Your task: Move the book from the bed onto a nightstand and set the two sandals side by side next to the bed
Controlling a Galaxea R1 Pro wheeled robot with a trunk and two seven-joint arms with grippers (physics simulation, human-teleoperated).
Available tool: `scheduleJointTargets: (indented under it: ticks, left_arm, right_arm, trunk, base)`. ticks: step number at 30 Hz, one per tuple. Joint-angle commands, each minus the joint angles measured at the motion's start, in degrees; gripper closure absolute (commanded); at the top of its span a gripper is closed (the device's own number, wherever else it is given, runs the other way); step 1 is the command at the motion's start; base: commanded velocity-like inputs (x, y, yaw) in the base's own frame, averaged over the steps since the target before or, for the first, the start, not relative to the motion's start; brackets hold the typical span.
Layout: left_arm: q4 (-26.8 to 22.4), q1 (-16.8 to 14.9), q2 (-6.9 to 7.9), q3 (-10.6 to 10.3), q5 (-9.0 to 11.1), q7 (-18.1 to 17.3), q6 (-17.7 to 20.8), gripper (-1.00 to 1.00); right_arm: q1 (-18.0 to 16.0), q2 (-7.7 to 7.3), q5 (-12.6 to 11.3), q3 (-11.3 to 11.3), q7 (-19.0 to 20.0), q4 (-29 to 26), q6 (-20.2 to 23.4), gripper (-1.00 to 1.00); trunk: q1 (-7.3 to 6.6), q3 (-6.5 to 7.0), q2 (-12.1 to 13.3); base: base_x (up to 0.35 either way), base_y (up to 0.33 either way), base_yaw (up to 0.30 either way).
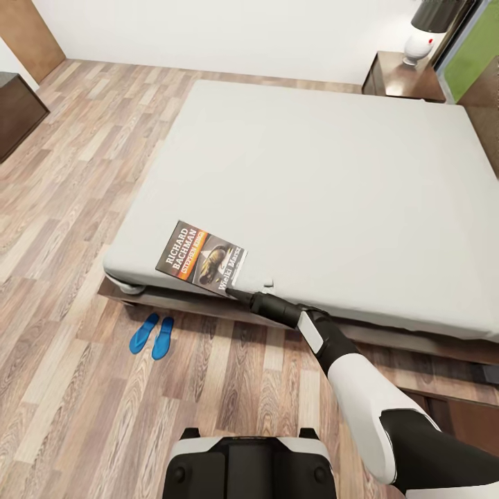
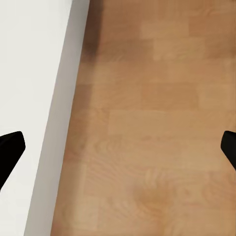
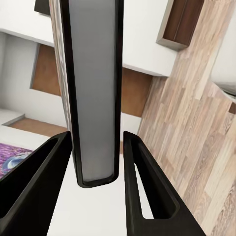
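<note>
The book [image 1: 202,258], dark-covered with an orange band and white lettering, hovers tilted over the near left corner of the bed [image 1: 326,187]. My right gripper [image 1: 239,291] is shut on its near edge. In the right wrist view the book's edge [image 3: 93,88] stands between the two black fingers [image 3: 147,187]. Both blue sandals [image 1: 143,333] [image 1: 163,337] lie side by side on the floor just off the bed's near corner. A nightstand [image 1: 405,80] stands at the bed's far right corner. My left gripper [image 2: 118,147] is open over wood floor beside a white surface.
A white rounded lamp [image 1: 423,34] stands on the nightstand. A dark dresser [image 1: 17,111] sits at the far left and a brown door [image 1: 28,31] behind it. Dark-brown furniture [image 1: 471,416] shows low on the right. Wood-plank floor [image 1: 76,208] spreads left of the bed.
</note>
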Motion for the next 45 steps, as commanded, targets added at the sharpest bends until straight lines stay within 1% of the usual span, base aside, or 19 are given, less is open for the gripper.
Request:
scheduleJointTargets:
  ticks: [1, 14, 25, 45]
  left_arm:
    - [0.02, 0.02, -0.02, -0.50, 0.59, 0.09, -0.23, -1.00]
    - [0.02, 0.02, -0.47, -0.52, 0.52, 0.09, -0.23, -1.00]
    - [0.02, 0.02, -0.61, -0.51, 0.50, 0.09, -0.24, -1.00]
    - [0.02, 0.02, -0.69, -0.52, 0.50, 0.09, -0.23, -1.00]
  right_arm:
    - [-0.02, 0.05, -0.06, -0.20, 0.18, 0.03, 0.58, 1.00]
    - [0.03, 0.05, -0.06, -0.25, 0.16, 0.03, 0.47, 1.00]
    - [0.11, 0.05, -0.14, -0.25, 0.12, 0.11, -1.78, 1.00]
    - [0.51, 0.05, -0.07, -0.26, 0.12, 0.03, -2.14, 1.00]
  trunk:
    - [0.04, 0.04, -0.08]
    - [0.04, 1.22, -0.08]
    - [0.04, 2.23, -0.08]
    - [0.04, 4.06, -0.08]
  base:
    - [0.000, 0.000, 0.000]
    - [0.000, 0.000, 0.000]
    - [0.000, 0.000, 0.000]
    - [0.000, 0.000, 0.000]
